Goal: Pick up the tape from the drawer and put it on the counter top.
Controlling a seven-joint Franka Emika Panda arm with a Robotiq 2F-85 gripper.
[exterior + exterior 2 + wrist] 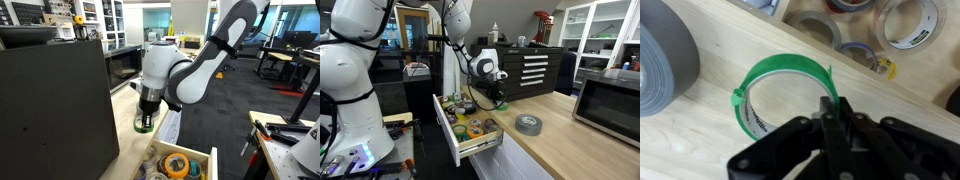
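Note:
In the wrist view my gripper [830,108] is shut on the wall of the bright green tape [785,64], a thin ring held flat just over the pale wood counter top [700,140]. I cannot tell whether the ring touches the surface. In an exterior view the gripper [147,115] points down with the green tape [143,126] at its tips, above the counter top [125,160] beside the open drawer [185,160]. In an exterior view the gripper [498,96] hangs over the counter top [550,145], just past the drawer [450,140].
A larger grey roll of tape [665,55] lies on the counter close beside the green ring, also seen in an exterior view [527,124]. Several tape rolls [905,22] lie in the drawer. A microwave [610,105] stands further along the counter.

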